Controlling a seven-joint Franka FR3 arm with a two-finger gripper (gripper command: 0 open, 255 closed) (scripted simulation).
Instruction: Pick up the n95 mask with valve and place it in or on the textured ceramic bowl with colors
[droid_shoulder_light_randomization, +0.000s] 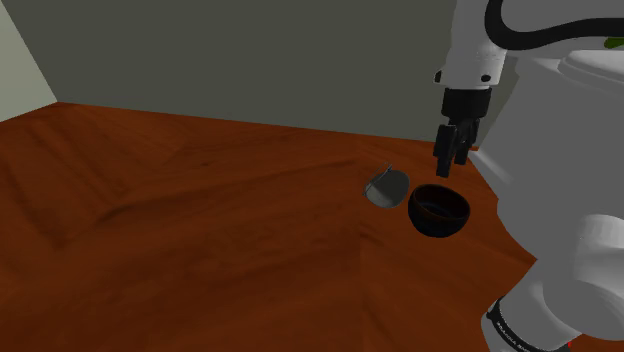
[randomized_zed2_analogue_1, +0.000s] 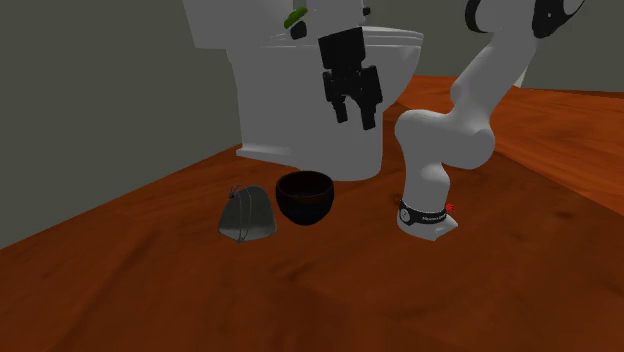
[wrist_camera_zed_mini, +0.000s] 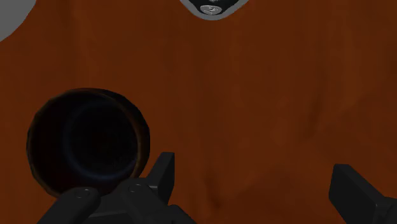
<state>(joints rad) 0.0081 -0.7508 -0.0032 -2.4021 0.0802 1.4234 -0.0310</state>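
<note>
Gripper (droid_shoulder_light_randomization: 452, 160) hangs above the wood floor (droid_shoulder_light_randomization: 200, 230), right of centre in the shoulder view. Jaws apart, nothing between them. Grey mask (droid_shoulder_light_randomization: 386, 187) sits on the floor at frame centre, just left of the dark bowl (droid_shoulder_light_randomization: 438, 210); can't tell if they touch. The gripper is nearer the bowl than the mask.

Step in hand looks like the approach, grasp not yet made. My take:
- shift off the bowl and centre over the mask dome
- descend straight, then close across the crown
- keep the bowl-side finger clear of the rim
</note>
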